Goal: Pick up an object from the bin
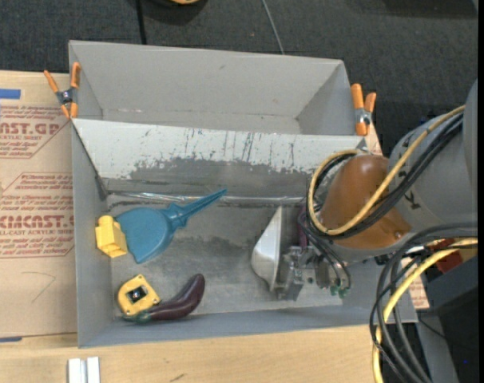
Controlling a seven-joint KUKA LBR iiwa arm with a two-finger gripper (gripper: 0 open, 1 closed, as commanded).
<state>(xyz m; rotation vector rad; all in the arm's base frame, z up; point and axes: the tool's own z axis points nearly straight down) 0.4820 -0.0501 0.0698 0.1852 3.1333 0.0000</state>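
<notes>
Orange wrist cover [358, 202] hangs over the right end of the bin [210, 78], and under it the gripper [290, 280], open or closed I cannot tell, stands just right of a white wedge [267, 250] lying front-to-back.

Gripper [293, 275] low in bin [202, 78], right side, just beside white wedge [267, 246]; blue funnel [146, 230] and purple eggplant [182, 300] lie left.

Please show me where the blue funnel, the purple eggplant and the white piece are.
blue funnel [146, 231], camera view, on its wide body.
purple eggplant [182, 300], camera view, on its curved middle.
white piece [267, 246], camera view, on its flat face.
</notes>
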